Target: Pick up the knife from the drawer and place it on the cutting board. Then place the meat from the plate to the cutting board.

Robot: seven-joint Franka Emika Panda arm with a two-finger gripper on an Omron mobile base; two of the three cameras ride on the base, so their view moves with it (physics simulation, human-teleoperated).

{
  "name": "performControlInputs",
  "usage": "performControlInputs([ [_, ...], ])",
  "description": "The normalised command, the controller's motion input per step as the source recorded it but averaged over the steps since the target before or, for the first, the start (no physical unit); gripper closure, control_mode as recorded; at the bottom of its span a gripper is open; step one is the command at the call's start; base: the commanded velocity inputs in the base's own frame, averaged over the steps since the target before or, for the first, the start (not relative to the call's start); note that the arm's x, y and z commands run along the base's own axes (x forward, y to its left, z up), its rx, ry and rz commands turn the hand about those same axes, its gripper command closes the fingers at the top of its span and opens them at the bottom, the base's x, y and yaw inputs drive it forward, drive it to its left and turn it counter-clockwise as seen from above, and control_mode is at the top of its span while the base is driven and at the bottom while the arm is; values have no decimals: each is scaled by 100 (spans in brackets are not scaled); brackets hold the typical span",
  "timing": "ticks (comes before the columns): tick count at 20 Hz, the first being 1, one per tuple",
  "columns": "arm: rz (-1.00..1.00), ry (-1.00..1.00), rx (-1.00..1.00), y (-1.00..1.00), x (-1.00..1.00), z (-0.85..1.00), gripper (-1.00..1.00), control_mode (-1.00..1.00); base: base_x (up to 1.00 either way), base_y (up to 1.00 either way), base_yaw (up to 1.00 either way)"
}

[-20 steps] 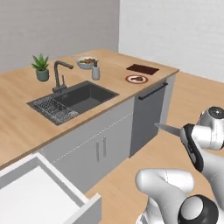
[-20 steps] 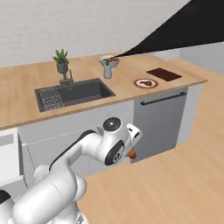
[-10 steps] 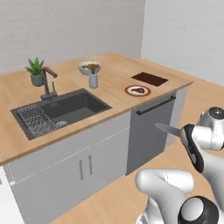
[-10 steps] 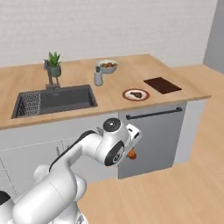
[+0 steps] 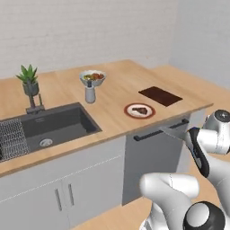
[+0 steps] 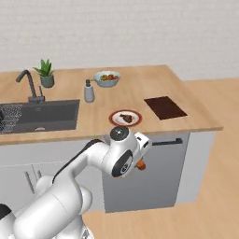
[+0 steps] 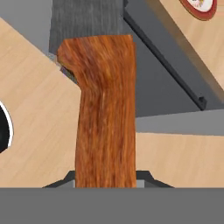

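Starting at the far left of the counter, a little potted plant (image 5: 28, 79) sat behind the dark faucet (image 5: 35, 104), with the black sink (image 5: 49, 127) sunk into the wooden countertop (image 5: 114, 90) and a wire rack (image 5: 11, 134) at its left end. Moving right, a small grey bottle (image 5: 90, 93) stood just in front of the white bowl (image 5: 92, 77) full of orange and green fruit. Further along was the plate (image 5: 139, 110) with the red rim, and the meat (image 5: 141, 109) was sitting on it, a small reddish-brown lump near the middle. Just beside that, to the right and a bit further back, lay the cutting board (image 5: 160, 95), dark brown, flat on the wood, with nothing on top of it. Under that stretch of counter was a grey appliance front with a long dark handle bar (image 5: 160, 129). Then the arm: the gripper (image 5: 194, 140) hung out in front of that appliance, below counter level, and it was clamped on the knife (image 5: 175, 131), whose grey blade stuck out toward the handle bar in the left base view. From the right base camera you could just catch the orange-brown handle end (image 6: 140, 164) poking out under the wrist. The hand view was mostly the wooden knife handle (image 7: 105, 113) running up from between the fingers, with the blade above it and a sliver of the plate in the top right corner.
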Motion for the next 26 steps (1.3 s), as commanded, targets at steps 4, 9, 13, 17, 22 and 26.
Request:
performControlInputs([
  [4, 0, 0, 0, 0, 0, 0, 100, 100, 100, -98, 33],
  [9, 0, 0, 0, 0, 0, 0, 100, 100, 94, -99, 36],
  [13, 0, 0, 0, 0, 0, 0, 100, 100, 62, -79, 38],
  [17, 0, 0, 0, 0, 0, 0, 100, 100, 42, -42, 41],
  [22, 0, 1, 0, -2, 26, -4, 100, -100, 5, -4, 5],
  [26, -19, 19, 1, 0, 100, 0, 100, -100, 0, 0, 0],
])
